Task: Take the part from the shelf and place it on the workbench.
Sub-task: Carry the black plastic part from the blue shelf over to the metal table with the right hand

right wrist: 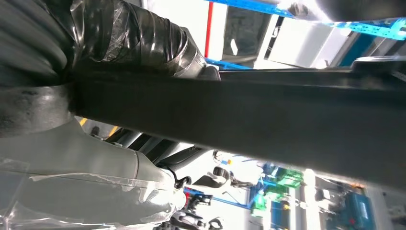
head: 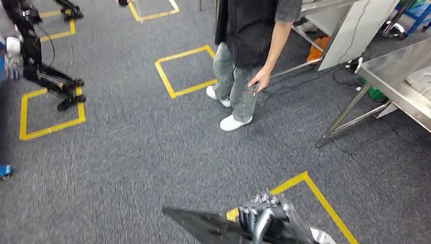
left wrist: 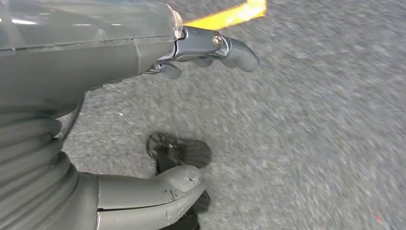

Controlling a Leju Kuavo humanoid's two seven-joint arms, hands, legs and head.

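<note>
The part (head: 203, 226) is a dark flat panel at the bottom of the head view, carried low over the grey carpet. My right hand (head: 267, 216) grips its right end with the fingers curled over the edge. The right wrist view shows the part (right wrist: 268, 124) as a long dark bar across the picture, clamped by the right hand (right wrist: 72, 158). My left hand (left wrist: 95, 57) hangs over the carpet, thumb and fingers apart, holding nothing. The steel workbench (head: 401, 81) stands at the right edge, well ahead of the right hand.
A person (head: 244, 56) in a black top, jeans and white shoes stands ahead in the middle, holding a small device. Yellow tape squares (head: 185, 71) mark the carpet, one (head: 315, 193) just by my right hand. A black legged robot is at the left, a white cabinet (head: 350, 30) behind the workbench.
</note>
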